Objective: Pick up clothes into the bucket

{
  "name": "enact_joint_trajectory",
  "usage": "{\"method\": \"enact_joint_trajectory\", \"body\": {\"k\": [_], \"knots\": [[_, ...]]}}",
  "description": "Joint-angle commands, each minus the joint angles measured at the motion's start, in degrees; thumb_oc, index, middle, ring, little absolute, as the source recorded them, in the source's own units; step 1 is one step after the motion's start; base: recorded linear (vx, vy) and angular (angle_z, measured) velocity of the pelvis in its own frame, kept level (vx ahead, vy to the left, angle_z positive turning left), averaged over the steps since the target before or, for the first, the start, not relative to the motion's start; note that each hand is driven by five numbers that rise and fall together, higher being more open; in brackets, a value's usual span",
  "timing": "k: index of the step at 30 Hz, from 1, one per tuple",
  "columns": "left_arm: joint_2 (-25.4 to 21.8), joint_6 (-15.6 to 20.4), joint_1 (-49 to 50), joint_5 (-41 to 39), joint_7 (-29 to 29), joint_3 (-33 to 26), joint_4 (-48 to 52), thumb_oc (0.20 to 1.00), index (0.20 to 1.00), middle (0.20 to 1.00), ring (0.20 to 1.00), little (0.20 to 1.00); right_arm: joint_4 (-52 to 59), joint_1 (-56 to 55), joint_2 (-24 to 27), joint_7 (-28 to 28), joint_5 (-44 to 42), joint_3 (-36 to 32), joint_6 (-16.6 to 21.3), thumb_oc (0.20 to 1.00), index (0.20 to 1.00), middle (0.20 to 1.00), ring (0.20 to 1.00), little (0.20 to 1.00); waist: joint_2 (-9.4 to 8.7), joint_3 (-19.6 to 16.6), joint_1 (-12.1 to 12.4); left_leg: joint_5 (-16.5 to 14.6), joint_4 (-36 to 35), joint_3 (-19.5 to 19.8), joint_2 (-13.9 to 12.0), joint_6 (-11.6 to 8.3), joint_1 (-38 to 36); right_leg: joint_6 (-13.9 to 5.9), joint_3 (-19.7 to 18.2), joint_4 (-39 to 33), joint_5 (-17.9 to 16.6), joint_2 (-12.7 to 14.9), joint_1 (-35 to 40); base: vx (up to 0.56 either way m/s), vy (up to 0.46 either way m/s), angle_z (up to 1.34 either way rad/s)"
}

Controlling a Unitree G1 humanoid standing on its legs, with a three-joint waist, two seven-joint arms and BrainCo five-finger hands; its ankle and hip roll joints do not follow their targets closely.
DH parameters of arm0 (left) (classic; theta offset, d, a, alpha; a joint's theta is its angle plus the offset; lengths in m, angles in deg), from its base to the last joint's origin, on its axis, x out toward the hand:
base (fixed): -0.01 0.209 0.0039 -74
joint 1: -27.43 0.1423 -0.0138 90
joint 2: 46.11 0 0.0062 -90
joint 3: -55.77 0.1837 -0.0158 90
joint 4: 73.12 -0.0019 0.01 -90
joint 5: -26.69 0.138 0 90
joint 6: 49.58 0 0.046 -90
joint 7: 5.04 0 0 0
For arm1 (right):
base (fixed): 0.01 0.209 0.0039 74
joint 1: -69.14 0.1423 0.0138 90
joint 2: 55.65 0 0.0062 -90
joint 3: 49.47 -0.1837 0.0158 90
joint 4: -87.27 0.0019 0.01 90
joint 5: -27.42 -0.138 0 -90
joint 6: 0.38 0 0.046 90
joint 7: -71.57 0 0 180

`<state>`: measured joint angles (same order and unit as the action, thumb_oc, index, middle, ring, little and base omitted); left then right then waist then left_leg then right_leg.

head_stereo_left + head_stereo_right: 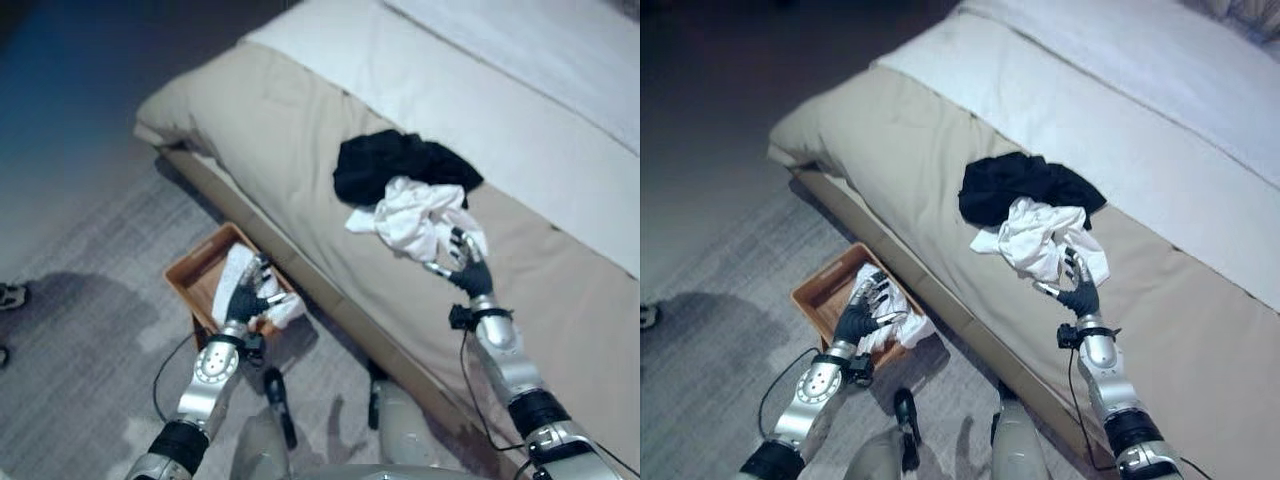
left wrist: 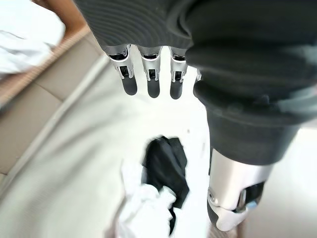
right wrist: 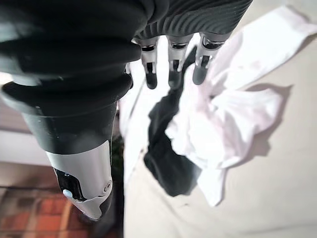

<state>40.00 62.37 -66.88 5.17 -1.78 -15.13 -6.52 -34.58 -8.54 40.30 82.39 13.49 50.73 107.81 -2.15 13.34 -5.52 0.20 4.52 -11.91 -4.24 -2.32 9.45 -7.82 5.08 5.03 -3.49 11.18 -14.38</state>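
I take the bed [image 1: 300, 130] as my landmark. On its beige cover, toward the near edge, I see a black garment [image 1: 400, 165] bunched in a heap, and a crumpled white garment [image 1: 415, 215] lying against the black one's near side, partly overlapping it. My right hand [image 1: 467, 268] is raised over the bed just at the near edge of the white garment, palm toward the heap. In the right wrist view its fingers [image 3: 172, 69] run out straight and spread toward the white cloth [image 3: 223, 124], and I see nothing pinched or wrapped in them; whether the tips touch the fabric I cannot tell.

Down on the grey carpet [image 1: 80, 380], right beside the bed's long side, sits a brown bucket [image 1: 190, 275], a low open box. White cloth [image 1: 895, 310] already lies inside it and spills over the rim nearest me. My left hand [image 1: 860, 312] hangs above that bucket, over the white cloth. In the left wrist view its fingers [image 2: 151, 79] are straight and relaxed with nothing in them, pointing toward the bed, where the black and white garments show past them.
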Motion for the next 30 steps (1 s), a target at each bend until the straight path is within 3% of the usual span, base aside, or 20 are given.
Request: {"method": "enact_joint_trajectory", "body": {"k": [1,6,11,19,25,30], "knots": [[0.1,3.1,1.8,0.6,0.1,-0.3,3.4,1.000,1.000,1.000,1.000,1.000,0.9,3.1,0.9,4.5,8.9,1.7,-0.3,1.000,1.000,1.000,1.000,1.000,-0.81,-3.2,0.2,1.4,0.3,4.2,-0.6,-1.40,-0.4,-2.55,-1.1,-0.5,-5.0,0.3,0.5,0.06,-0.044,-0.08],[-0.9,3.1,2.4,5.6,3.3,0.2,4.0,1.000,1.000,1.000,1.000,1.000,0.1,4.5,1.3,6.9,13.9,3.1,-1.9,1.000,1.000,1.000,1.000,1.000,-0.45,-2.5,1.0,0.2,1.4,3.2,-1.4,-1.42,-2.3,-2.52,-2.0,0.8,-3.7,-0.5,1.3,0.06,-0.048,-0.09],[-1.0,3.0,1.5,5.6,5.0,1.3,3.4,1.000,1.000,1.000,1.000,1.000,-2.1,9.4,1.8,10.0,16.4,4.6,-3.2,1.000,1.000,1.000,1.000,1.000,0.28,0.1,1.5,0.0,3.3,2.9,-1.5,-1.28,-0.1,-2.41,-2.9,3.4,-3.6,-0.9,-1.9,-0.08,-0.020,-0.15],[-1.7,3.1,-3.5,3.6,8.8,3.0,7.1,1.000,1.000,1.000,1.000,1.000,-8.4,24.8,6.0,19.4,22.1,5.8,-7.8,1.000,1.000,1.000,1.000,1.000,3.05,5.2,2.1,0.9,8.8,3.7,-0.6,-0.99,13.9,-1.92,-3.6,9.6,-3.9,-0.3,-15.8,-0.14,-0.017,-0.01],[-2.5,3.5,-4.9,3.1,10.4,2.5,9.9,1.000,1.000,1.000,1.000,1.000,-13.2,33.8,9.7,22.3,23.5,7.3,-9.0,1.000,1.000,1.000,1.000,1.000,4.35,8.4,2.4,0.8,13.2,3.8,-1.0,-1.06,22.1,-1.36,-3.9,13.9,-3.9,0.3,-23.3,-0.12,-0.014,0.09],[-2.9,3.5,-5.5,3.9,12.1,1.6,11.2,1.000,1.000,1.000,1.000,1.000,-15.4,39.5,12.4,24.0,26.3,9.4,-10.6,1.000,1.000,1.000,1.000,1.000,4.89,9.6,2.5,-1.1,18.8,3.7,-1.6,-0.74,29.4,-0.96,-5.4,18.9,-2.9,0.3,-30.5,-0.09,0.001,0.09]]}}
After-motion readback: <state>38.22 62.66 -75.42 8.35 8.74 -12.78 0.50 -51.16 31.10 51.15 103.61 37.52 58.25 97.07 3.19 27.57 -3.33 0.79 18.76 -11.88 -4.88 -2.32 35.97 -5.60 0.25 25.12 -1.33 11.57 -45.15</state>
